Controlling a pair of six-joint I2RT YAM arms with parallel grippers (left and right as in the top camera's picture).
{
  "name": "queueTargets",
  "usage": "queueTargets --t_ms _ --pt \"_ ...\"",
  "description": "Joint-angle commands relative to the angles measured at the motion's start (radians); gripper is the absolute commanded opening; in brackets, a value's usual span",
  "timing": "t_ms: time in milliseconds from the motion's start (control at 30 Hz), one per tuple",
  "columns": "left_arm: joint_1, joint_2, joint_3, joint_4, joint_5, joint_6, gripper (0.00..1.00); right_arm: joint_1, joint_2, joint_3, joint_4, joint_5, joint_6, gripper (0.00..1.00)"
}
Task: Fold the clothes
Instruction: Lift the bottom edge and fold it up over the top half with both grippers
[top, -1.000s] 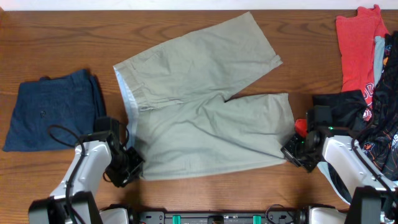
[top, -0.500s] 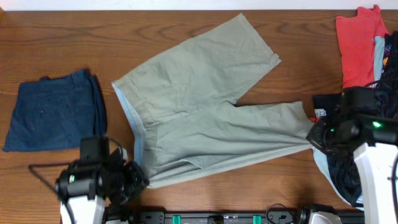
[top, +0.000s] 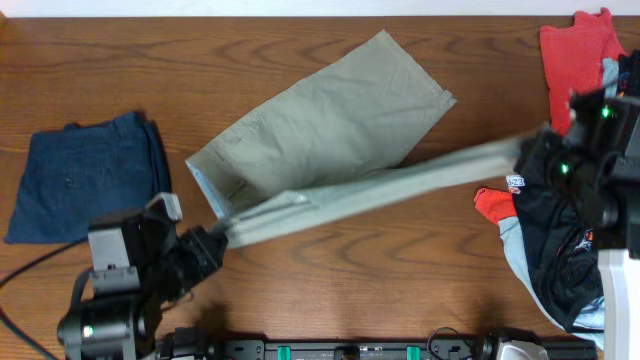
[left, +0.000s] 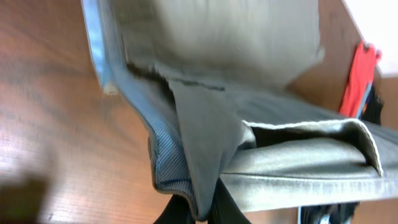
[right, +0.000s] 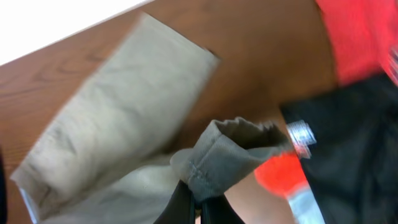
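A second ago the khaki shorts (top: 340, 110) lay spread flat, both legs open across the middle of the bench (top: 330, 290). Now the lower leg has been picked up and pulled tight: it shows in the overhead view as a narrow band of cloth running from lower left to the right edge, off the wood, while the other leg stays flat in the upper middle of the frame.

The left end effector (top: 205, 243) has risen with the waistband corner at the lower left. Its wrist view shows the dark fingertips (left: 180, 211) pinched shut on a fold of khaki, with the pale lining hanging beside it. The right end effector (top: 535, 150) has swung up toward the right edge and is clamped on the hem of the lifted leg. In its own view the bunched cuff (right: 230, 155) sits just above the closed tips.

So, by my reading, the first fold is under way: the lifted leg has yet to be carried over and laid on the flat one. The cloth looks taut between the two arms, so both will have to travel together or the flat leg may drag.

The navy shorts (top: 85, 190) sit at the left, apart from all this. The red garment (top: 575, 65) and the black printed one (top: 550, 240) lie close to the right arm, so that hem could brush them.
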Motion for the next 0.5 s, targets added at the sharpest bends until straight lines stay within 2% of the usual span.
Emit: queueTargets --t_ms 0,167,467 --pt "0.011 0.074 0.011 0.044 -0.214 -0.1 0.06 0.005 0.079 0.026 0.101 0.079 -0.104 0.01" --pt "0.011 0.221 0.011 0.139 -0.29 -0.192 0.06 0.079 0.226 0.026 0.293 0.076 -0.109 0.01" --pt "0.014 0.514 0.01 0.344 -0.377 -0.249 0.06 0.182 0.513 0.026 0.62 0.076 -0.108 0.01"
